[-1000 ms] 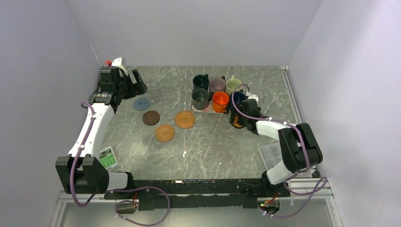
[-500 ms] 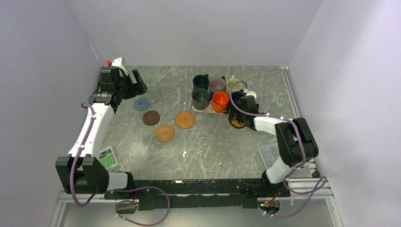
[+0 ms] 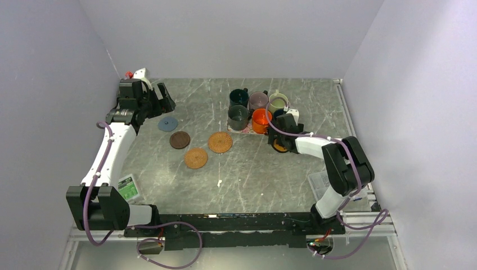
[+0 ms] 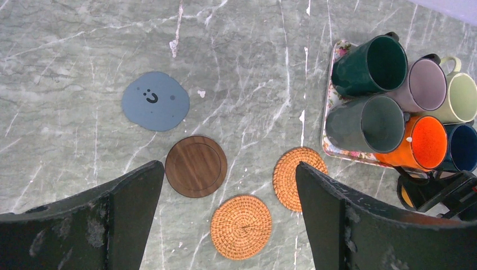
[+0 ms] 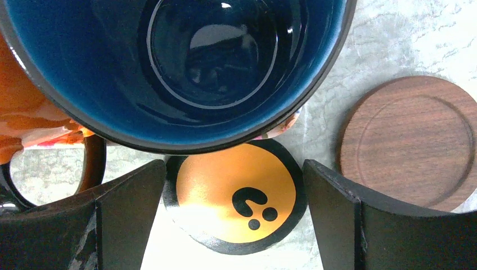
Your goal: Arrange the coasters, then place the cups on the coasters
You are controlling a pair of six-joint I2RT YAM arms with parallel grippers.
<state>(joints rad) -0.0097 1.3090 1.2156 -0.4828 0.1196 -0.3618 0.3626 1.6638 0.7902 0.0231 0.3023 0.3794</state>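
Observation:
Six cups stand packed on a floral mat (image 4: 336, 52): dark green (image 4: 371, 64), mauve (image 4: 425, 84), cream (image 4: 464, 97), dark grey (image 4: 371, 124), orange (image 4: 425, 143) and navy (image 5: 185, 67). The grey-blue coaster (image 3: 167, 124), a dark brown one (image 3: 180, 139) and two tan woven ones (image 3: 196, 158) (image 3: 220, 142) lie left of the mat. My right gripper (image 5: 233, 219) is open, low over the black coaster with yellow centre (image 5: 239, 197), one finger on each side of it. A second dark brown coaster (image 5: 413, 143) lies just to its right. My left gripper (image 4: 229, 191) hangs open and empty, high above the left coasters.
A green-labelled packet (image 3: 128, 187) lies near the left arm's base. A clear plastic box (image 3: 320, 181) sits by the right arm's base. Walls close the table at the left, back and right. The navy cup's rim is close above the right fingers.
The right gripper has slid left and towards the cups, settling over the black and yellow coaster. The left arm has not moved.

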